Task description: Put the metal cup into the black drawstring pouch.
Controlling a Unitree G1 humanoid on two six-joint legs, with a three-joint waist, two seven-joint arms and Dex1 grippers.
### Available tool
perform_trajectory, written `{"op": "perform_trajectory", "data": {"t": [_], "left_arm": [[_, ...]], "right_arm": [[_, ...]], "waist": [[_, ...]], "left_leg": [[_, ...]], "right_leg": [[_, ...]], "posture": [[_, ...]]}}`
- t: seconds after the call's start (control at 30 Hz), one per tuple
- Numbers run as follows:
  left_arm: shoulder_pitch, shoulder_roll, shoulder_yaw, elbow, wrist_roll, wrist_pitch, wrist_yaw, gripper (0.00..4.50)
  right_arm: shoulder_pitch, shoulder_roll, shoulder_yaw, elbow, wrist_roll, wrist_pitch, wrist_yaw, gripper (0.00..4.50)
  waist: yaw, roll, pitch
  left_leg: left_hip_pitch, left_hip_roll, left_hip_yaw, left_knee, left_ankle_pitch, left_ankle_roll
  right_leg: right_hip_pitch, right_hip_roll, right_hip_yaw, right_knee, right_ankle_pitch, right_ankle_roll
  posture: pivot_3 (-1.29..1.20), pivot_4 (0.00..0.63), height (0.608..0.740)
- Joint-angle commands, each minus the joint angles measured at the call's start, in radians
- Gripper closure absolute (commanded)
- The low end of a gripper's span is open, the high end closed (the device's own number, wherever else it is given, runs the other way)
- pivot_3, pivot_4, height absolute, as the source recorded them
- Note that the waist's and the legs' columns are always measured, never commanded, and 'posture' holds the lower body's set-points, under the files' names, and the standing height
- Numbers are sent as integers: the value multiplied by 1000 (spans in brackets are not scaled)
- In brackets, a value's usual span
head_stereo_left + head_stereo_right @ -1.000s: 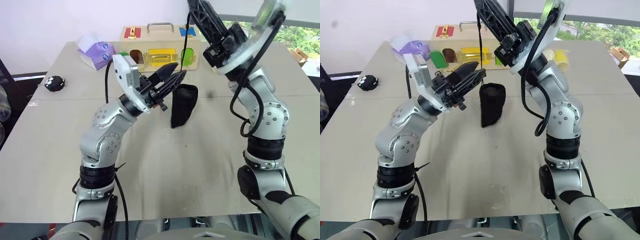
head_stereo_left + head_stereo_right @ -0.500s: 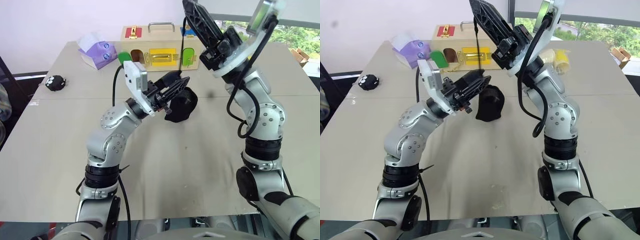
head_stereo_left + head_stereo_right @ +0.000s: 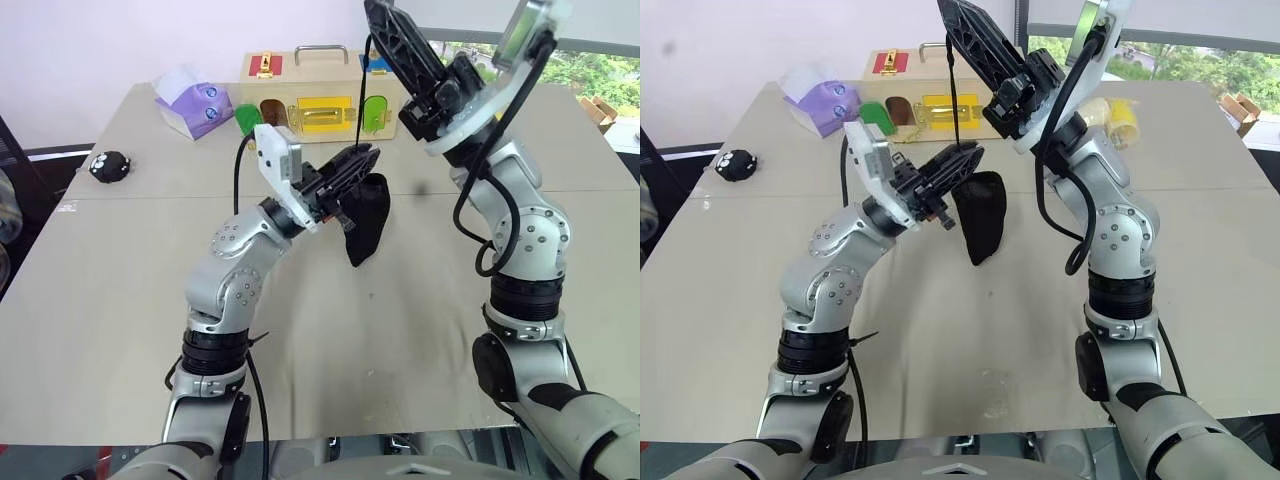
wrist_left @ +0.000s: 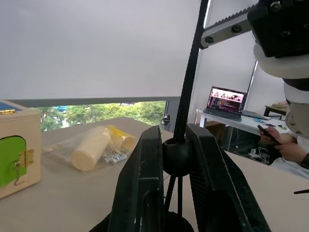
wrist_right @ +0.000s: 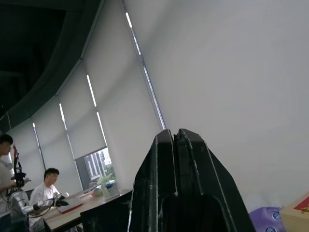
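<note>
The black drawstring pouch (image 3: 368, 215) hangs just above the table (image 3: 120, 300), its thin cord (image 3: 954, 95) running straight up. At the pouch's mouth my left gripper (image 3: 360, 160) is shut on the cord's round bead (image 4: 176, 157), one finger on each side. High above, my right gripper (image 3: 380, 14) points up and is shut on the top end of the cord. The metal cup is out of view.
A wooden latch box (image 3: 310, 95) and a purple tissue pack (image 3: 190, 105) stand at the table's far edge. A black fuzzy ball (image 3: 110, 165) lies far left. A cream cylinder in clear plastic (image 3: 1110, 110) lies far right. People sit at desks (image 5: 46, 193) beyond.
My left gripper has moved in to the pouch's mouth and shut on the bead. The pouch, bunched up half a second ago, now hangs straight. The right arm has kept still.
</note>
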Motion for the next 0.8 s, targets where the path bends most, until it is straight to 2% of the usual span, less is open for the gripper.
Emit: {"op": "perform_trajectory", "data": {"t": [0.03, 0.1, 0.17, 0.3, 0.4, 0.63, 0.77, 0.8], "left_arm": [[8, 7, -3, -27, -8, 0, -10, 4324], [21, 26, -24, -18, 24, 3, -16, 4324], [61, 65, -69, 5, 85, -8, -40, 4324], [126, 88, -103, 36, 122, 4, -51, 4324], [153, 94, -118, 54, 148, -1, -54, 4324], [142, 64, -94, 51, 153, -30, -34, 4324], [140, 59, -93, 50, 165, -44, -33, 4324], [139, 57, -93, 49, 163, -47, -35, 4324]], "right_arm": [[-33, 0, -8, -32, 12, -15, 3, 4500], [-49, 8, -36, -22, 38, -23, -11, 4500], [-108, 16, -118, 9, 123, -48, -41, 4500], [-215, 34, -247, 51, 289, -99, -95, 4500], [-243, 44, -281, 61, 355, -115, -124, 4500], [-128, -4, -159, 31, 272, -38, -92, 4500], [18, -118, -21, 30, 77, 6, -22, 4500], [79, -169, 13, 29, 38, 22, 32, 4500]], "waist": [[0, 0, 0], [0, 0, 0], [-1, 0, 0], [1, 1, 1], [0, 1, 1], [-2, 1, 1], [-1, 1, 1], [2, 1, 1]], "left_leg": [[0, 0, 0, 0, 0, 0], [0, 0, 0, 0, 0, 0], [0, 0, 0, 0, 0, 0], [0, 0, 0, 0, 0, 0], [0, 0, 0, -1, 0, 0], [1, 0, 0, -1, 0, 0], [0, 0, 1, -1, 0, 1], [0, 0, 1, -1, -1, 1]], "right_leg": [[0, 0, 0, 0, 0, 0], [0, 0, 0, 0, 0, 0], [0, 0, 0, 0, 0, 0], [0, 0, 0, 0, 0, 0], [0, 0, 0, 0, 0, 0], [0, -1, 0, 1, 0, 0], [0, -1, 0, 0, 0, 0], [0, -1, 0, 0, 0, 0]], "posture": [[0, 150, 740], [0, 150, 740], [0, 150, 740], [0, 150, 740], [0, 150, 740], [0, 150, 740], [0, 150, 740], [0, 150, 740]]}}
